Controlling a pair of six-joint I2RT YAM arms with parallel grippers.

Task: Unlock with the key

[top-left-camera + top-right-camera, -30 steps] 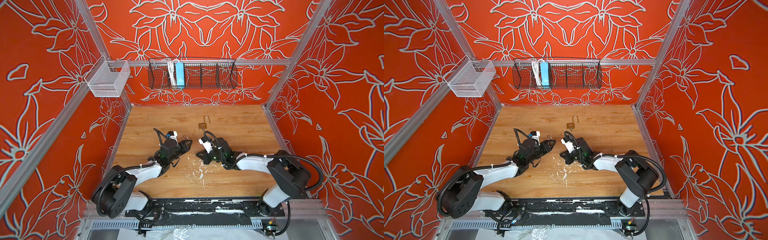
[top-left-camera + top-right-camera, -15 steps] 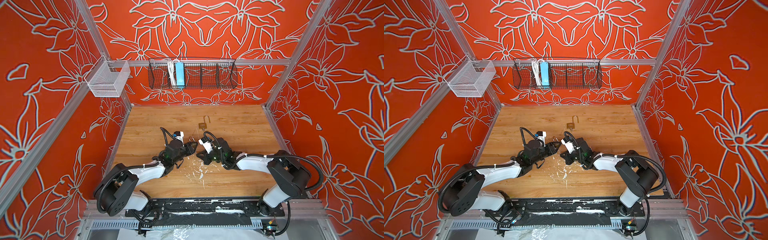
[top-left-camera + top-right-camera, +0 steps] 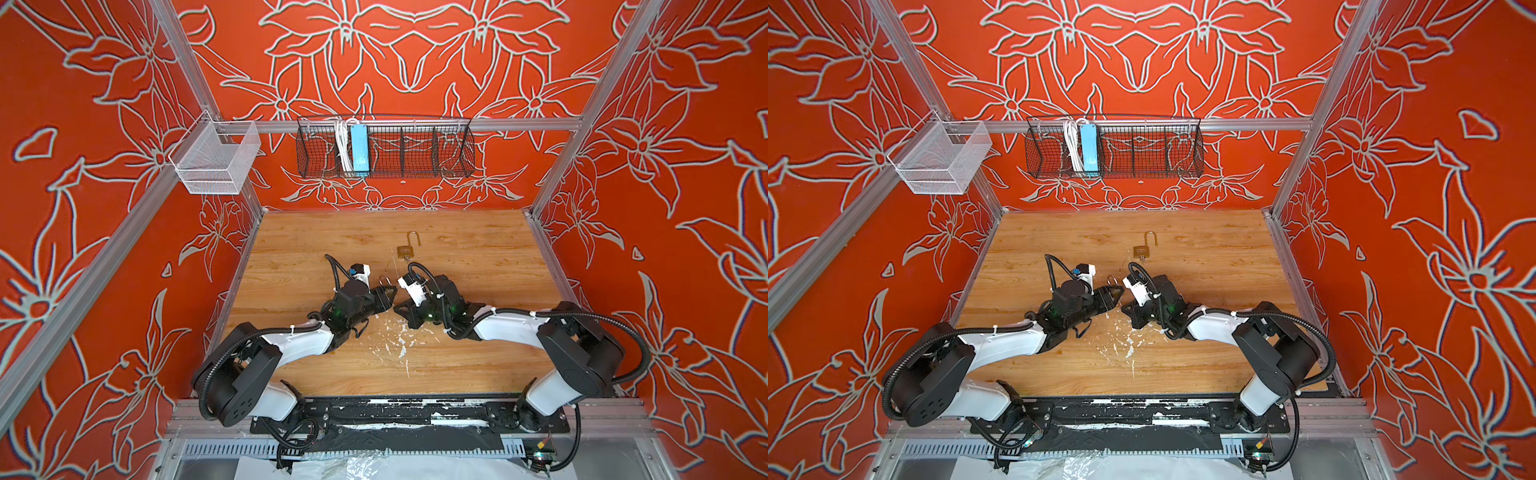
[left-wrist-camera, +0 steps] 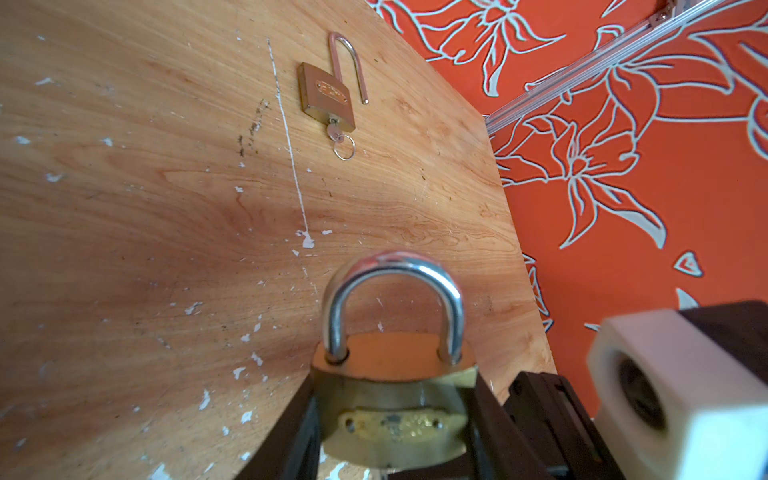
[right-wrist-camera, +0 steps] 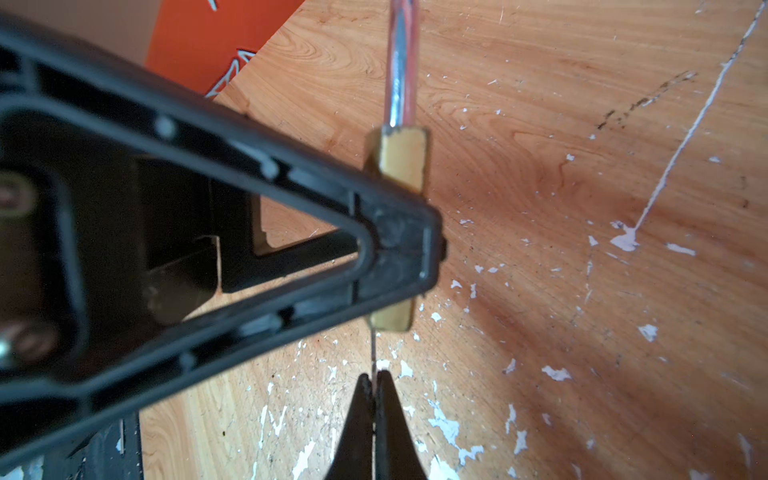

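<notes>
Since a second earlier the left claw (image 3: pixel 388 291) had advanced toward the right claw (image 5: pixel 375 380), padlock (image 4: pixel 395 419) in its grip.
Left claw clamped the brass padlock by its body, shackle closed. Right claw was shut on the key (image 5: pixel 372 347) (seen edge-on, a thin blade only), whose tip met the padlock's underside. A second padlock (image 3: pixel 406 249) lay farther back on the desk (image 3: pixel 478 257), shackle open, small key (image 4: pixel 333 132) in its keyhole.
</notes>
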